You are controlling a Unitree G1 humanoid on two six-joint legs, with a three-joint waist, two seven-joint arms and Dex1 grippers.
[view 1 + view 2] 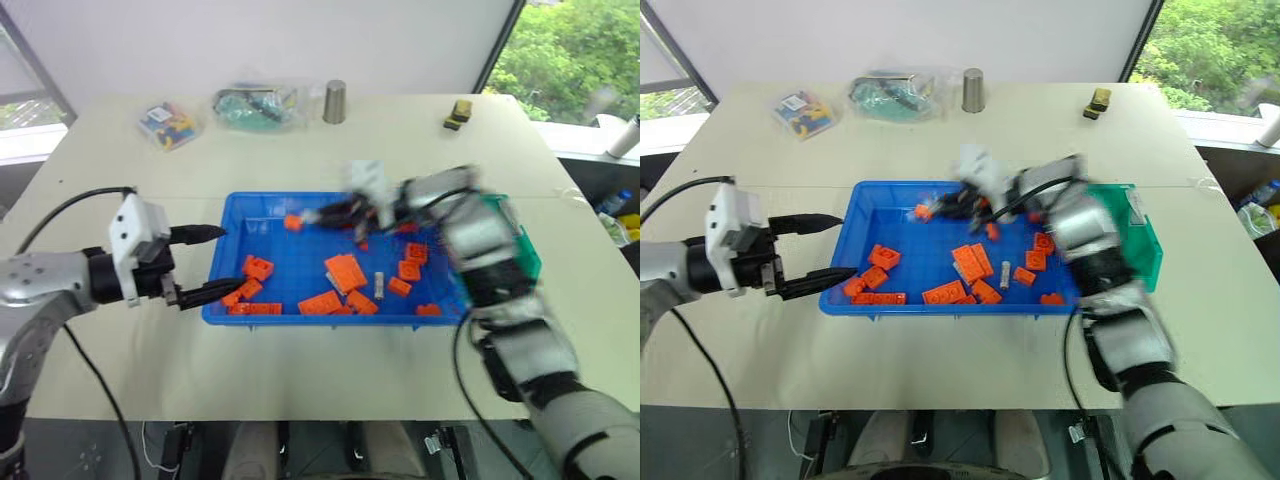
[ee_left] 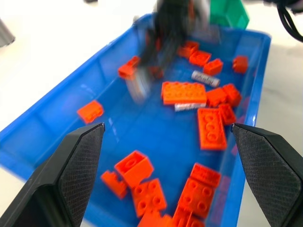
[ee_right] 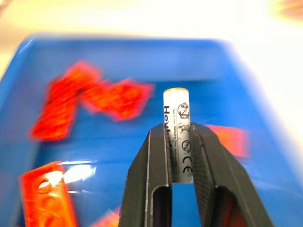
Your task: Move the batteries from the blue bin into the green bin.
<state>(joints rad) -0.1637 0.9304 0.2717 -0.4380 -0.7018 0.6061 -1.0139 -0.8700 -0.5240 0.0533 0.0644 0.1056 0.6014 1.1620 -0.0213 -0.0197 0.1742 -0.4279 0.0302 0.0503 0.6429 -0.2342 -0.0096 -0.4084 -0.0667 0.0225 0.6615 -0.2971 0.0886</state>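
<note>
The blue bin (image 1: 330,318) sits mid-table, scattered with orange toy bricks (image 1: 345,271). My right gripper (image 3: 179,130) is shut on one battery (image 3: 176,116), a silver cylinder standing upright between its fingers, held above the bin's far middle. In the head views that hand (image 1: 335,212) is blurred. Another battery (image 1: 380,286) lies among the bricks, and the left wrist view shows two batteries (image 2: 205,78) on the bin floor. The green bin (image 1: 522,250) stands against the blue bin's right end, partly hidden by my right arm. My left gripper (image 1: 225,260) hangs open at the bin's left wall, holding nothing.
A metal cup (image 1: 334,102), two clear bags of small parts (image 1: 170,123) (image 1: 256,106) and a small yellow toy (image 1: 458,114) stand along the table's far side. Bare tabletop lies in front of and left of the blue bin.
</note>
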